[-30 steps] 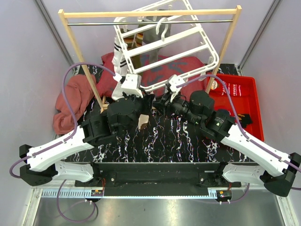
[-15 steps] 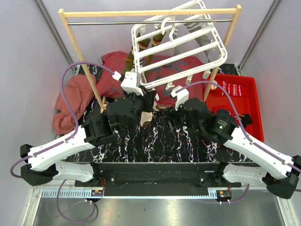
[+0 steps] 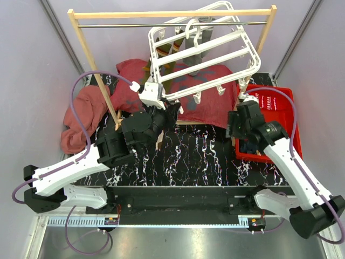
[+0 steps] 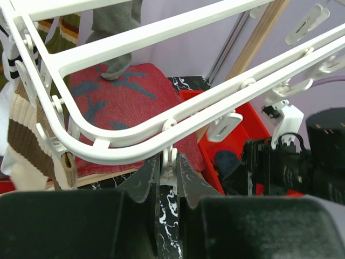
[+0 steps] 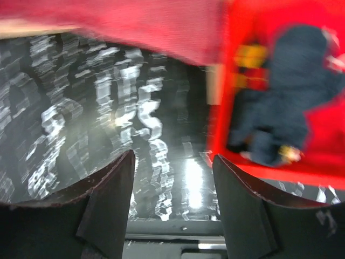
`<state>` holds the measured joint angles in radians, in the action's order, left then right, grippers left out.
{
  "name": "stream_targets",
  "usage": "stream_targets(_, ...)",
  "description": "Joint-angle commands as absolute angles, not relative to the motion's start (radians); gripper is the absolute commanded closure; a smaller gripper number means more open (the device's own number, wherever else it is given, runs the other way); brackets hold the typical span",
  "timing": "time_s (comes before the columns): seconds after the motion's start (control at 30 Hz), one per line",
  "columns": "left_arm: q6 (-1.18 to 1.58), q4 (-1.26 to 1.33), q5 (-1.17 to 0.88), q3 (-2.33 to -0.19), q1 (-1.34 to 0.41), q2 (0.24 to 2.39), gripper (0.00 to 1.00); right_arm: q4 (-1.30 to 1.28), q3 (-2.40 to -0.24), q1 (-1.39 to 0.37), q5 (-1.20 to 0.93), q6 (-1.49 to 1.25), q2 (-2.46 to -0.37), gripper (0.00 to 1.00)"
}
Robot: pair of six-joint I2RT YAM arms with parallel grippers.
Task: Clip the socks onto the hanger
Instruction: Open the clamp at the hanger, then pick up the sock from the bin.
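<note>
Clearly the left gripper (image 4: 167, 162) is pinched onto a small white clip (image 4: 169, 156) low in the middle of its wrist view, one dark finger tight against each side of it. The clip dangles from the curved near rim of the hanger (image 4: 178, 29), so the white frame sweeps across just above the fingers and climbs toward the upper right of that picture. On the left edge a beige-brown striped sock (image 4: 21, 135) hangs from the frame, beside and apart from the fingers. A grey sock (image 4: 110, 19) hangs at the top, behind the broad cross bar and above a red cloth (image 4: 129, 102). In the overhead view the hanger tilts under the wooden rail (image 3: 172, 14) in the upper centre. The right gripper (image 5: 172, 156) has its jaws spread wide with nothing between them, hanging over the black marbled table (image 5: 81, 108). A navy sock (image 5: 285, 91), blurred, lies in the red bin (image 5: 242, 32) at the upper right of that wrist view, well clear of both fingers
</note>
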<state>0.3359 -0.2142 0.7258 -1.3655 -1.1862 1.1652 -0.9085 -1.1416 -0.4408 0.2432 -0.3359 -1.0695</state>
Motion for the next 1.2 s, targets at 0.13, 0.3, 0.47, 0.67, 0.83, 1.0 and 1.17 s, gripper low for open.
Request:
stream_targets(0.13, 0.307, -0.147, 0.680, -1.382, -1.180, 1.155, 0.90, -0.832, -1.126, -0.065, 0.172, -0.370, -1.183, 0.43)
stream_targets(0.3, 0.299, -0.143, 0.652, -1.382, -1.180, 1.146, 0.90, -0.710, -1.080, 0.106, 0.155, -0.426, -1.328, 0.49)
stream_targets(0.47, 0.295, -0.127, 0.640, -1.359, -1.180, 1.121, 0.90, -0.629, -1.071, 0.143, 0.184, -0.477, -1.500, 0.51)
stream_targets(0.67, 0.288, -0.110, 0.629, -1.339, -1.178, 1.101, 0.90, -0.597, -1.136, 0.149, 0.169, -0.479, -1.650, 0.56)
stream_targets(0.83, 0.290, -0.104, 0.624, -1.330, -1.180, 1.086, 0.90, -0.598, -1.155, 0.149, 0.160, -0.473, -1.703, 0.60)
stream_targets(1.0, 0.296, -0.109, 0.617, -1.330, -1.178, 1.086, 0.90, -0.569, -1.161, 0.149, 0.134, -0.439, -1.747, 0.57)
stream_targets(1.17, 0.296, -0.110, 0.623, -1.335, -1.180, 1.089, 0.90, -0.577, -1.213, 0.146, 0.121, -0.402, -1.723, 0.53)
